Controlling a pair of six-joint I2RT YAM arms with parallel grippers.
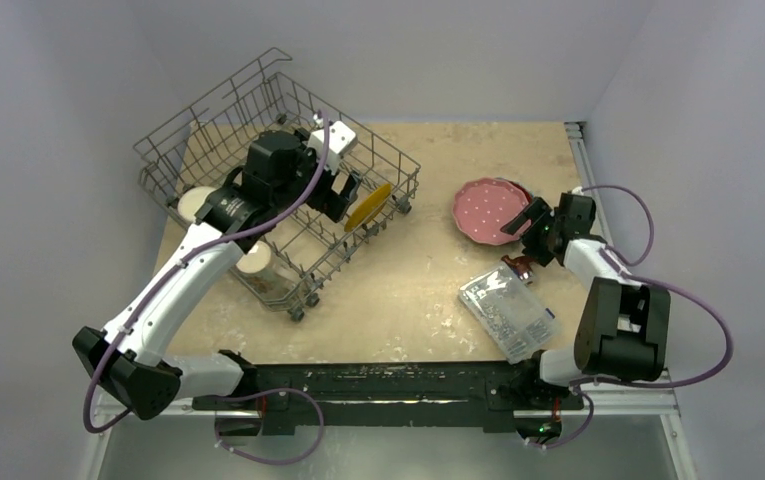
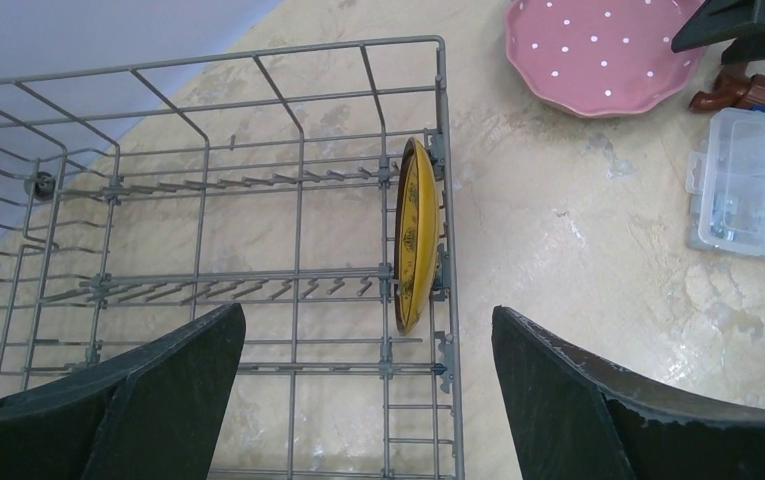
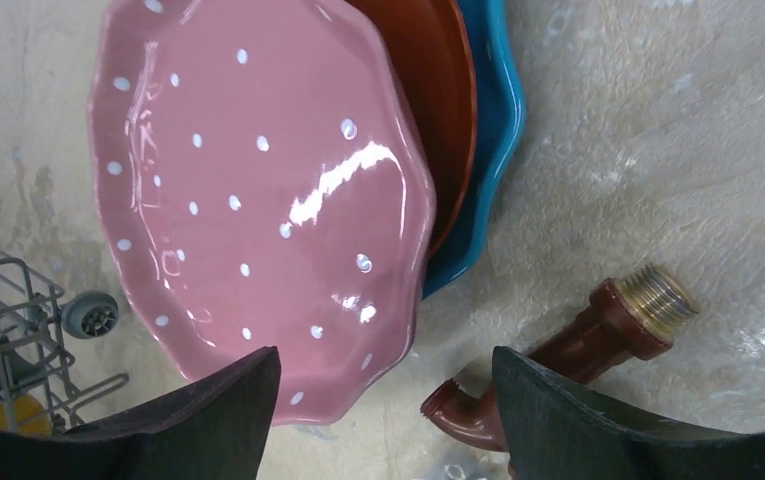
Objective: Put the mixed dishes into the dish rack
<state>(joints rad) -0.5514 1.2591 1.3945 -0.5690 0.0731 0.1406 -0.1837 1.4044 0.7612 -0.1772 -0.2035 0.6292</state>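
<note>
Beige and mottled, the desk (image 1: 418, 290) is the largest thing here, and on its left half stands the dish rack (image 1: 213, 120), which we take as our landmark. The left hand (image 2: 368, 340) hovers over the rack's interior with its fingers spread wide and nothing between them. The right hand (image 3: 388, 400) is well to the right of the rack, also spread and empty, poised above the near edge of a stack of plates.

That stack lies flat on the desk to the right of the rack: the pink plate (image 3: 258, 190) with white dots on top, the red-orange plate (image 3: 443, 110) under it, and the blue plate (image 3: 503, 110) at the bottom. A clear plastic box (image 1: 508, 312) of metal parts sits further right of the rack and nearer to us. Inside the rack, the yellow plate (image 2: 415, 235) stands on edge against its right-hand wall. Pale round shapes at the rack's left side may be mugs, but the left arm hides too much to say. A reddish-brown pipe fitting (image 3: 578, 340) lies just beside the stack.

We judge the step in hand to be the pickup of the pink plate. It calls for lowering the right hand, pinching the scalloped rim without dragging the plates beneath, then tilting the plate upright between the tines.
</note>
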